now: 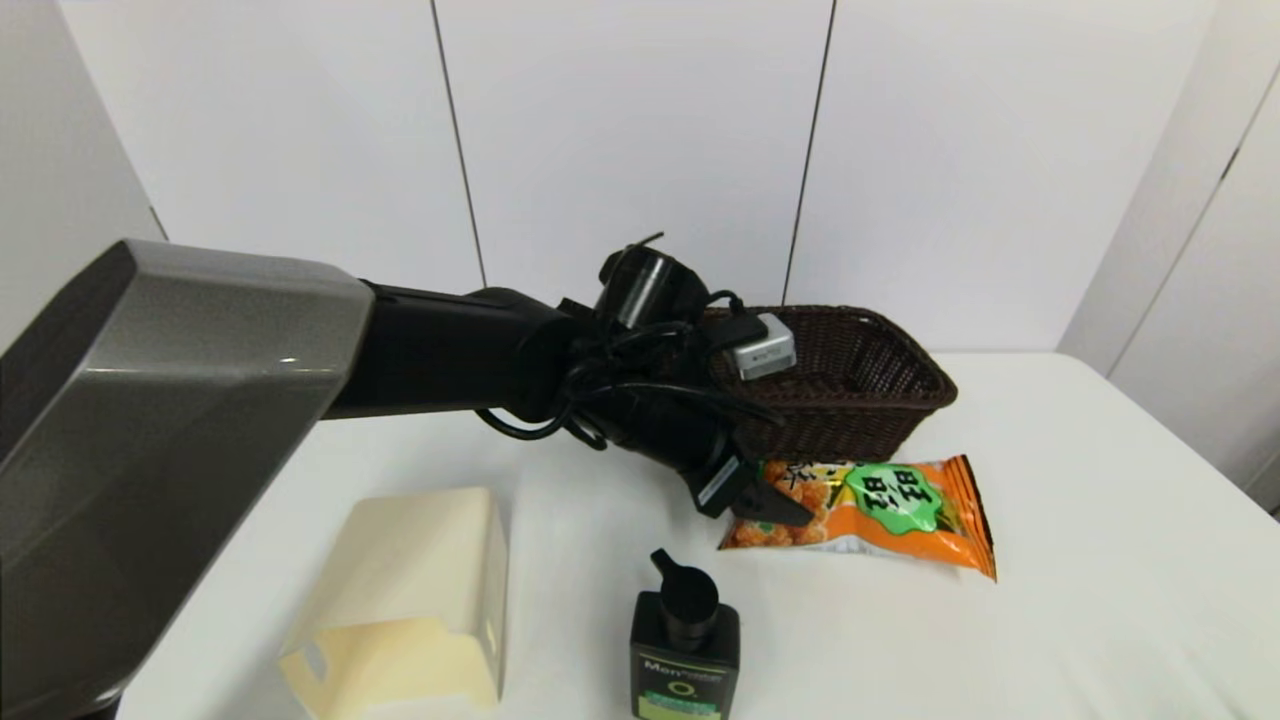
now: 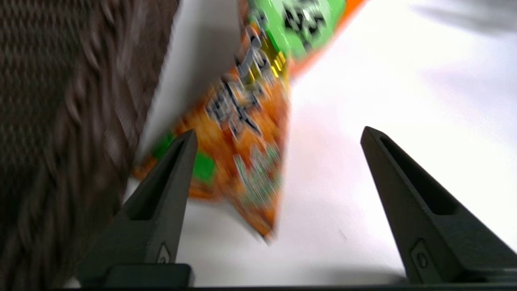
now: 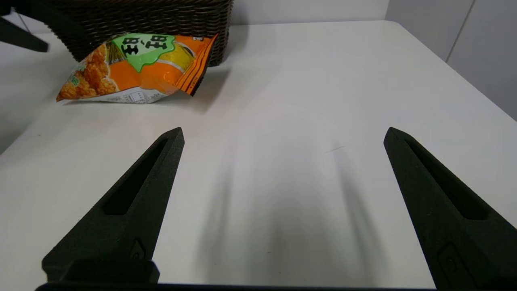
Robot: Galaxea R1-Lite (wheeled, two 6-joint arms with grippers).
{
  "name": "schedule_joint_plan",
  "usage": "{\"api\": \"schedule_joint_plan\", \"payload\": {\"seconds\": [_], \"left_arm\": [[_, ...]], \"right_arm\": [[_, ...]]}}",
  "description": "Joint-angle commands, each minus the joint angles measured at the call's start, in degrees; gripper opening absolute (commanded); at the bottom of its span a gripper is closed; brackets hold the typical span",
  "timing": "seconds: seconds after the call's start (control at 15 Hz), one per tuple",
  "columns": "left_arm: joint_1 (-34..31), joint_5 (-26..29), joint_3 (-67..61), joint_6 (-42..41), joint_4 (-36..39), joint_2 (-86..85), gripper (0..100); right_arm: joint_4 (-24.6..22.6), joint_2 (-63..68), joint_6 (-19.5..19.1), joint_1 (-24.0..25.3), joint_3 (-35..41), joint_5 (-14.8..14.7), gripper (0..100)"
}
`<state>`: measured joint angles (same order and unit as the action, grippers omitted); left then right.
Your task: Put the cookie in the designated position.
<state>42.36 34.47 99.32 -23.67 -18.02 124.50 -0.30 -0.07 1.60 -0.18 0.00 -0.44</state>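
Orange foil cookie point(image 1: 870, 505) bag, green label, black characters, golden puffs pictured; lies flat on white table point(image 1: 1090, 560) just in front of woven basket point(image 1: 850, 385). Left gripper point(image 2: 276, 137) spread wide over bag's end, apparently not touching. Right gripper point(image 3: 282, 135) spread, low over table.

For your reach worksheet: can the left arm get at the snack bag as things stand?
Probably yes. The open left gripper hangs at the snack bag's near end, though the basket crowds one side.
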Motion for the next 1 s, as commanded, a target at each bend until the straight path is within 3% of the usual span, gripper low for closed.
{"api": "schedule_joint_plan", "payload": {"seconds": [0.07,0.33,0.6,0.87,1.0], "left_arm": [[-0.09,-3.54,-0.18,0.12,-10.02,-6.11,100],[-1.49,-9.07,-0.53,0.38,-17.67,-11.48,100],[-2.37,-14.00,-4.83,5.13,-19.95,-18.15,100],[-5.36,-15.05,-18.63,12.34,-14.50,-30.90,100],[-9.32,-15.14,-28.21,12.42,-5.10,-38.28,100]], "right_arm": [[-0.05,-0.01,-0.01,0.01,0.09,0.00,100],[-0.05,-0.01,0.07,0.01,0.09,0.00,100],[-0.05,-0.01,0.07,0.01,0.00,0.00,100],[-0.05,-0.01,0.07,0.01,0.00,0.00,100],[-0.05,-0.01,-0.01,0.01,0.09,0.00,100]]}}
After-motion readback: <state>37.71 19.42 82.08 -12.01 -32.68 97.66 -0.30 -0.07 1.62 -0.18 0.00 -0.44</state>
